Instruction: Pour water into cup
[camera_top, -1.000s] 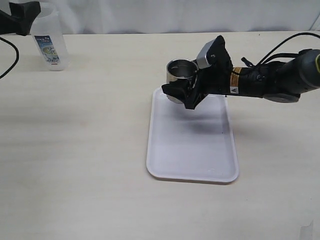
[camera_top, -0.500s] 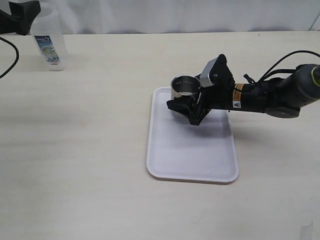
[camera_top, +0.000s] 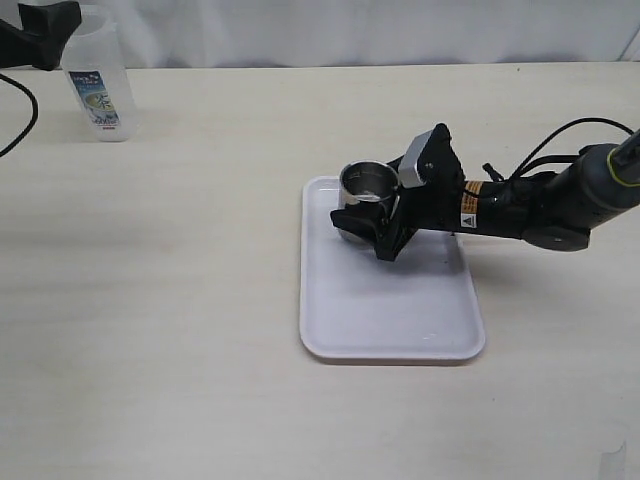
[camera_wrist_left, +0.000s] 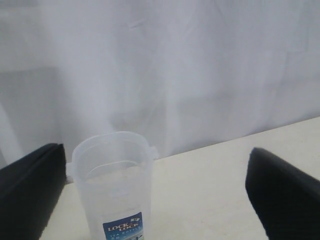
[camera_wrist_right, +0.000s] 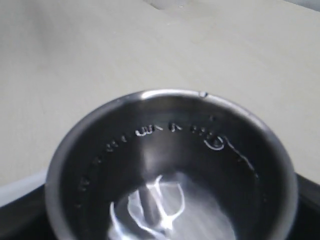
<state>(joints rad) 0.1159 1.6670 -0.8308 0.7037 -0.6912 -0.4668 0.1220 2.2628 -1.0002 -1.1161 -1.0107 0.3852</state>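
The steel cup (camera_top: 365, 186) is held upright in my right gripper (camera_top: 366, 216), which is shut on its wall, low at the far end of the white tray (camera_top: 390, 310). I cannot tell if the cup's base touches the tray. The right wrist view looks into the cup (camera_wrist_right: 170, 150); bright curved glints on its bottom (camera_wrist_right: 160, 205) may be a little water. My left gripper (camera_top: 42, 30) is open at the far left. The transparent labelled container (camera_wrist_left: 115, 185) stands on the table beyond its fingers (camera_wrist_left: 282, 195), touching neither.
The transparent container (camera_top: 98, 80) stands at the table's far left corner, before a white curtain. A black cable (camera_top: 20, 110) hangs by the left edge. My right arm (camera_top: 540, 200) reaches in low from the right over the tray's far corner.
My right gripper has come down with the cup to the tray's far end. The tray has shifted slightly to the right. The left gripper and the container have not moved.
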